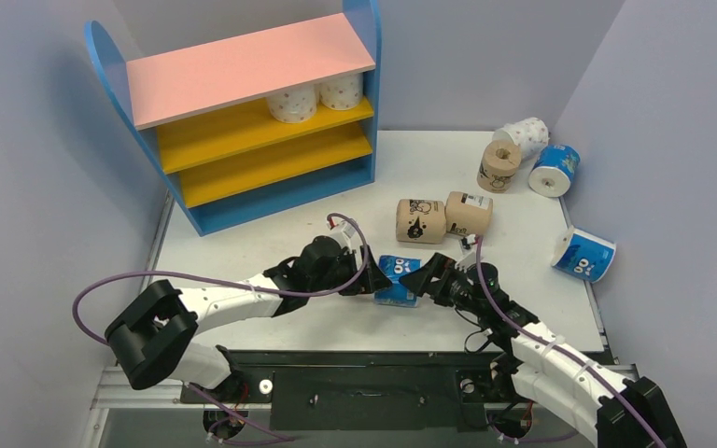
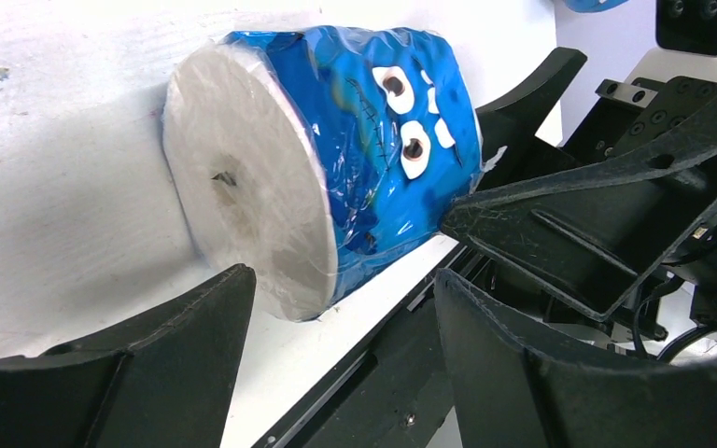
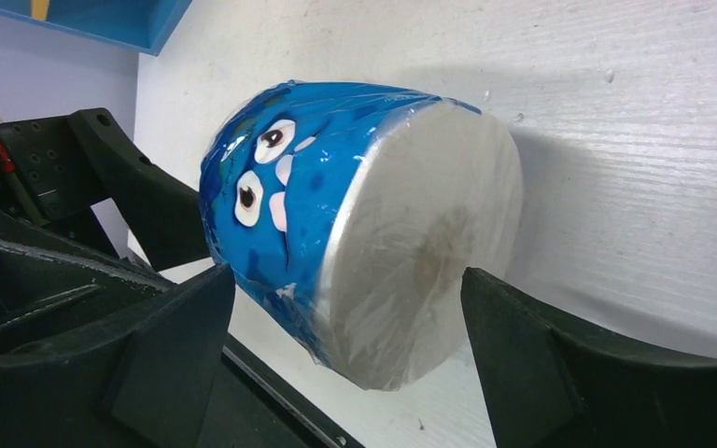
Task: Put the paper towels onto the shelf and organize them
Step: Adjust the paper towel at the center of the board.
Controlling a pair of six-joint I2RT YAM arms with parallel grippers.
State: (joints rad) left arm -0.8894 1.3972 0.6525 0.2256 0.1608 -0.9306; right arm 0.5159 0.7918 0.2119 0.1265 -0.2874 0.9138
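A blue-and-white wrapped paper towel roll [image 1: 398, 280] lies on its side near the table's front, between my two grippers. My left gripper [image 1: 374, 279] faces it from the left. In the left wrist view its jaws [image 2: 341, 294] stand apart, with the roll [image 2: 336, 159] just beyond the fingertips. My right gripper [image 1: 427, 277] faces it from the right, wide open [image 3: 347, 280]. The roll's flat end [image 3: 411, 252] lies between those fingertips. The shelf [image 1: 243, 70] stands at the back left with two white dotted rolls [image 1: 292, 105] [image 1: 341, 91] on its upper yellow board.
Two tan printed rolls [image 1: 420, 219] [image 1: 468, 213] lie just beyond the grippers. At the back right are a tan roll [image 1: 499, 165], a white dotted roll [image 1: 524, 136] and a blue roll [image 1: 555, 169]. Another blue roll [image 1: 584, 254] lies by the right wall.
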